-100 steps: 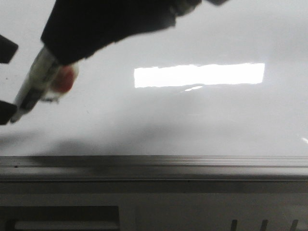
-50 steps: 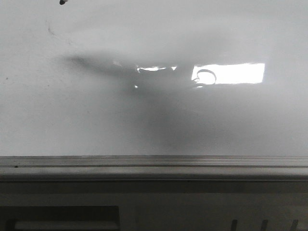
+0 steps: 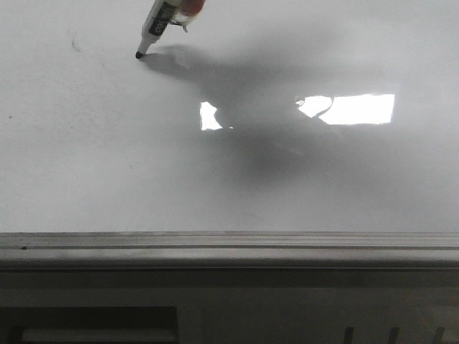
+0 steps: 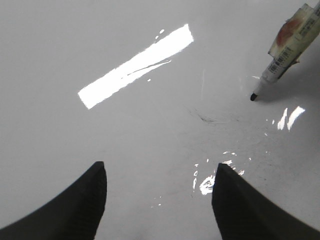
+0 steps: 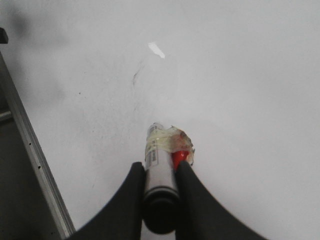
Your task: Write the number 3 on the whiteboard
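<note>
My left gripper (image 4: pixel 159 200) hangs spread over the whiteboard (image 3: pixel 229 186), holding nothing. The grey edge rail (image 3: pixel 229 244) crosses the lower frame. My right gripper (image 5: pixel 160 192) pinches a marker (image 3: pixel 161 21); its tip meets the board at upper left. No 3 is drawn.

Marker (image 3: pixel 166 20) back in view, tip down on whiteboard (image 3: pixel 107 165).

1 marker (image 3: pixel 166 19), 1 whiteboard (image 3: pixel 107 165), 2 end effectors: left (image 4: pixel 159 200), right (image 5: pixel 160 187).
</note>
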Controlling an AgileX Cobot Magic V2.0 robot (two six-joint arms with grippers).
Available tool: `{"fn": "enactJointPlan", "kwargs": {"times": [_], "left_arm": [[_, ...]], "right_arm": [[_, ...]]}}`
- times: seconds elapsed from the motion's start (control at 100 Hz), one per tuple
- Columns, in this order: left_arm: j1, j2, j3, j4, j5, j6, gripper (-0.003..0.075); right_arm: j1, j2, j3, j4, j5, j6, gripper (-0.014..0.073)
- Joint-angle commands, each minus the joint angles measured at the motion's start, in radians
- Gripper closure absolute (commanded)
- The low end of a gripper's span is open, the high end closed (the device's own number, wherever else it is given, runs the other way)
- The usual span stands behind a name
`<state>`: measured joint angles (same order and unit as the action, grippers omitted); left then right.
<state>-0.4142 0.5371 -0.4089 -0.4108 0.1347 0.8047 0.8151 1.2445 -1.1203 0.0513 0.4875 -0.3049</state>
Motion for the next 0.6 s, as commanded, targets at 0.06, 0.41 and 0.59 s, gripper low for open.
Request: {"fn": "enactJointPlan", "kwargs": {"times": [0.06,0.41,0.59], "left_arm": [[0.001,0.001,-0.034,-0.015,-0.076,-0.011,0.0293],[0.001,0.001,-0.034,-0.015,-0.076,-0.011,0.0293],[0.001,0.001,-0.034,-0.015,-0.076,-0.011,0.0293]], "right_arm": [[-0.042,-0.027,-0.037,-0.032,-0.053,0.000,0.0657],[-0.077,-0.064,-0.021,0.005,0.181,0.035,0.0656],[-0.030,-0.033,0.016,0.031,0.141,0.035,0.0656]]}}
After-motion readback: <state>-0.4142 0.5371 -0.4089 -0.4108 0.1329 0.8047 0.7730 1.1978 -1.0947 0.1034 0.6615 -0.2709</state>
